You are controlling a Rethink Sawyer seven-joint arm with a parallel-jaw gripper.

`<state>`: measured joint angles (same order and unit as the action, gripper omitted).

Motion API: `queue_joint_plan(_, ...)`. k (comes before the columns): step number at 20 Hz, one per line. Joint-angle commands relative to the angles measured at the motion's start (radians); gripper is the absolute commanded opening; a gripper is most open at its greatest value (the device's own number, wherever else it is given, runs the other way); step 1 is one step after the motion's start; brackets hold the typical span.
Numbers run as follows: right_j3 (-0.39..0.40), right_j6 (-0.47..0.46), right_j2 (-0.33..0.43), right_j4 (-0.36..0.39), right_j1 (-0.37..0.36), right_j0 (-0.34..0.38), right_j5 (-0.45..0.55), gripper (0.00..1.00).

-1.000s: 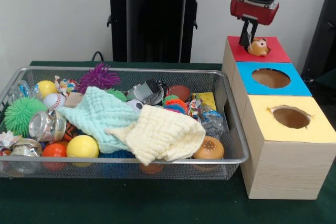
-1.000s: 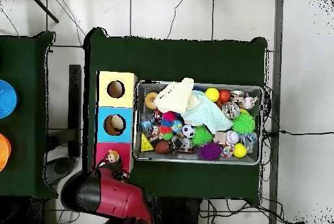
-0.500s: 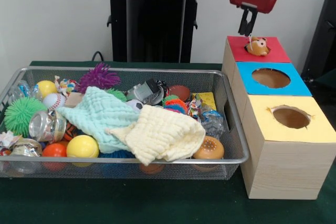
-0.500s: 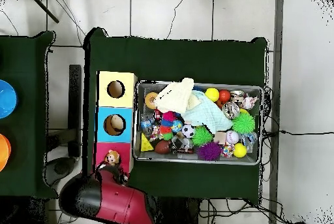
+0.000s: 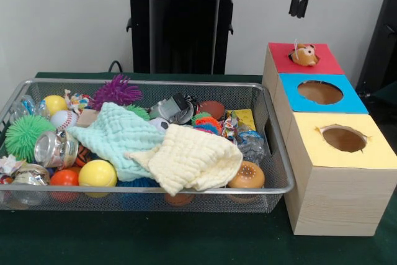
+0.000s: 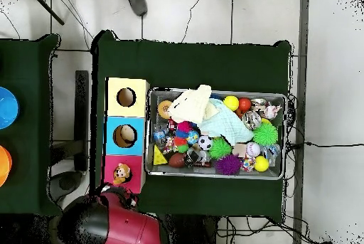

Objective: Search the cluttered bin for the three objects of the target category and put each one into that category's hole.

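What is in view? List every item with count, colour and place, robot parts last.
wire mesh bin: one, silver, on the green table, left of the boxes.
muslin cloths: two, one mint green, one pale yellow, on top of the clutter.
spiky rubber balls: several, purple, green and orange, in the bin.
smooth balls: several, yellow, orange and white, at the bin's left end.
wooden boxes: three in a row, tops red, blue and yellow, each with a hole.
small orange plush toy: one, sitting in the red box's hole.
gripper: one, red and black, empty, above the red box.

Green tablecloth — shoe beyond.
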<state>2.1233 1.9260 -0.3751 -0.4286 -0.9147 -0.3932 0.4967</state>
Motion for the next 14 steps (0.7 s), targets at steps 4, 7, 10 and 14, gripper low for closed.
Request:
queue_joint_plan(4,-0.038,0.193,0.042,0.008,-0.001,0.014,0.006,0.00)
queue_joint_plan(7,-0.036,0.203,0.051,-0.002,0.001,0.008,-0.003,0.00)
queue_joint_plan(10,-0.036,0.210,0.064,-0.013,0.009,0.008,-0.016,0.00)
queue_joint_plan(14,-0.033,0.213,0.088,-0.031,0.017,0.014,-0.041,0.00)
